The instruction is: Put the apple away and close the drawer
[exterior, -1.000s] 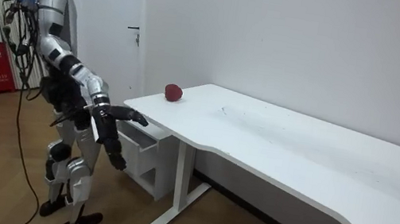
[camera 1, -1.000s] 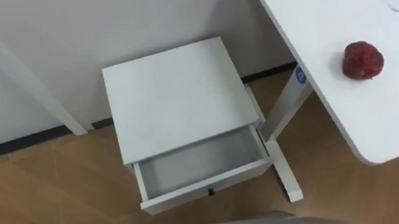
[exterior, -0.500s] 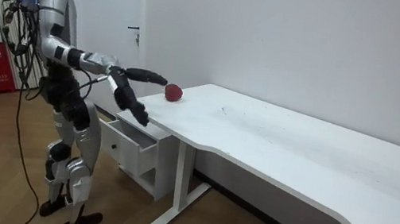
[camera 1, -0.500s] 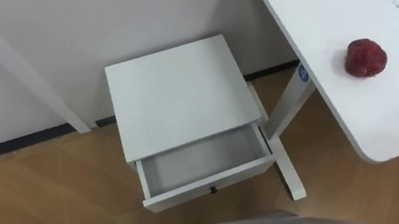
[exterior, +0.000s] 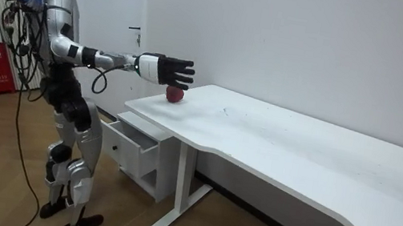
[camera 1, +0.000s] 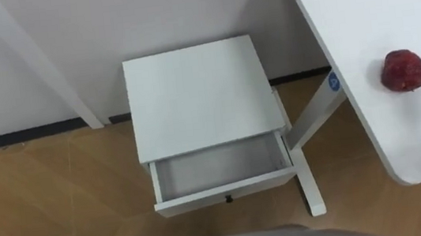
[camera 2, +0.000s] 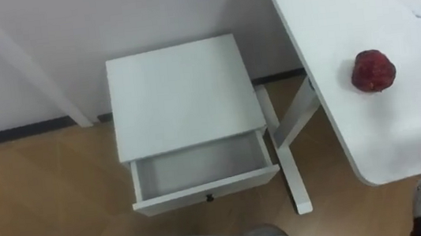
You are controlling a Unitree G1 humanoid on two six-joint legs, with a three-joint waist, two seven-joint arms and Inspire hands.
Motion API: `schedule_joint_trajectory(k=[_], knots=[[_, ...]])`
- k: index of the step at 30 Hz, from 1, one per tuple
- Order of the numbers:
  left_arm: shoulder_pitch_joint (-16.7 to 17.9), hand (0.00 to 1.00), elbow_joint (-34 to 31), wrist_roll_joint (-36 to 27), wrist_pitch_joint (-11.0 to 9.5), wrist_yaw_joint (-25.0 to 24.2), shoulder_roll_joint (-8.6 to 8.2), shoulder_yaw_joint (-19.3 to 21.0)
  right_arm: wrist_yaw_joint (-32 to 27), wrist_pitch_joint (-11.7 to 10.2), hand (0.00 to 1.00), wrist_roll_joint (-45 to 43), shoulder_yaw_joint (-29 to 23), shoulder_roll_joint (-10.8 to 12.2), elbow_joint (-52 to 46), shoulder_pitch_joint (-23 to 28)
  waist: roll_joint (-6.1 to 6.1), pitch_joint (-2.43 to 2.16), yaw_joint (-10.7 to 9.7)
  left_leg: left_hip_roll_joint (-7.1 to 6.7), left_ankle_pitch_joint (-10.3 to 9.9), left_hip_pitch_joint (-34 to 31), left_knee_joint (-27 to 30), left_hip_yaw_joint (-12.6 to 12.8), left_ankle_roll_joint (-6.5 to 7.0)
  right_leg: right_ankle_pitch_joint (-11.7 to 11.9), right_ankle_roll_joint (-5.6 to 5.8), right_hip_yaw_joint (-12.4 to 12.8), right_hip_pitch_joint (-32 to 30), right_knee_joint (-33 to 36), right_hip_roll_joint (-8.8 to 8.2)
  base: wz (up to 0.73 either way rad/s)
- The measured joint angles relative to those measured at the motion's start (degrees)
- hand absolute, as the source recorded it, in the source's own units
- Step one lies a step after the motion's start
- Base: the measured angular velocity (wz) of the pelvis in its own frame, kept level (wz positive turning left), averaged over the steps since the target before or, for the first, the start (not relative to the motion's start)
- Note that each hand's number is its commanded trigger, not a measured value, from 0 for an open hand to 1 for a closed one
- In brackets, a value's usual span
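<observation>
1. apple (camera 1: 405,70): dark red, roundish, a bit lumpy, dull skin, dimple on top
2. It lies on the white table (camera 1: 357,6), near the rounded corner at the end next to the cabinet (camera 1: 196,96). Nothing touches it in the eye views
3. drawer (camera 1: 220,168): pulled out under the cabinet top, pale inside showing, small dark knob on the front. It's well apart from the apple, lower and to the left
4. Room view adds the robot standing at the table's end beside the cabinet, right arm stretched out level. right hand (exterior: 164,69) has fingers straight and spread, and from that angle it sits just above the apple; can't judge contact there
5. Right eye view catches part of the right arm in its lower right corner, below the table edge
</observation>
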Motion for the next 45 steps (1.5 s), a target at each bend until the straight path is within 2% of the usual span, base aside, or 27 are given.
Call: schedule_joint_trajectory(k=[5,10,15,18,19,21,27,33,36,40,45], knots=[[0.1,0.0,0.07,1.08,0.46,-0.3,0.01,-0.05,3.26,2.11,0.0,-2.52,1.7,-0.63,-0.03,-0.87,-0.45,-0.1,0.55,0.03,0.01,0.01,0.06,-0.01,-0.01,0.0,0.0,0.04,0.03,0.03,0.03,0.0],[0.08,0.0,-0.06,1.85,0.51,-1.39,0.11,-0.06,8.18,2.51,0.0,-3.95,5.3,-2.77,-0.04,-1.41,-0.92,-0.23,1.22,0.05,0.01,0.12,0.1,-0.18,-0.02,0.0,0.0,-0.21,0.31,-0.01,0.01,0.02],[0.28,0.0,0.01,1.83,0.5,-1.54,0.28,-0.03,12.48,3.35,0.0,-3.77,5.51,-4.05,-0.05,-2.14,-1.66,-0.3,1.41,0.07,0.0,0.12,0.14,-0.42,-0.02,0.0,0.0,-1.16,0.48,-0.05,-0.09,0.06],[0.6,0.0,0.05,1.84,0.5,-1.56,0.39,-0.05,14.91,3.35,0.0,-3.91,5.59,-4.91,0.67,-2.2,-2.3,-0.18,1.46,0.11,0.0,0.09,0.22,-0.48,-0.03,0.0,0.0,-1.82,0.59,-0.11,-0.15,0.01],[0.6,0.0,0.04,1.83,0.5,-1.57,0.39,-0.06,15.66,3.35,0.0,-3.98,5.99,-4.92,1.04,-2.21,-2.54,-0.04,1.44,0.11,0.0,0.06,0.23,-0.47,-0.03,0.0,0.0,-1.86,0.59,-0.14,-0.16,0.0],[0.62,0.0,0.06,1.85,0.5,-1.71,0.39,-0.05,17.26,3.42,0.0,-4.31,6.65,-4.93,2.14,-2.2,-2.76,-0.07,1.41,0.12,-0.01,0.06,0.22,-0.45,-0.04,0.01,0.0,-1.97,0.59,-0.18,-0.17,0.0],[0.53,0.0,-0.38,1.77,0.4,-2.75,0.43,-0.02,22.64,4.55,0.0,-7.19,8.22,-4.92,5.52,-2.2,-2.43,-0.1,1.58,0.16,-0.02,0.15,0.21,-0.38,-0.05,0.01,0.0,-1.72,0.6,-0.2,-0.12,0.0],[0.84,0.0,-0.31,1.78,0.41,-3.6,0.47,0.11,26.41,5.17,0.0,-8.98,8.31,-4.94,7.1,-2.23,-1.99,-0.31,1.72,0.15,-0.02,0.16,0.21,-0.52,-0.05,0.01,0.0,-1.78,0.62,-0.19,-0.1,0.0],[0.83,0.0,-0.34,1.77,0.54,-4.1,0.49,0.05,27.83,5.74,0.0,-10.85,10.31,-5.49,9.02,-2.27,-2.3,-0.4,1.91,0.15,-0.01,0.16,0.41,-0.62,-0.06,0.01,0.0,-1.74,0.69,-0.18,-0.11,0.0],[0.83,0.0,-0.34,1.76,1.4,-4.91,0.81,-0.01,30.91,7.15,0.0,-13.15,12.12,-6.06,11.18,-2.27,-2.86,-0.22,2.48,0.14,-0.02,0.13,0.74,-0.74,-0.06,0.02,0.0,-1.76,0.84,-0.11,-0.15,0.0],[0.87,0.0,-0.34,1.79,2.14,-5.33,0.9,0.0,33.22,7.95,0.0,-14.53,12.22,-6.1,11.51,-2.27,-3.11,-0.27,2.91,0.11,-0.03,0.15,0.99,-1.26,-0.07,0.03,-0.02,-2.13,1.24,-0.13,-0.18,0.05]])
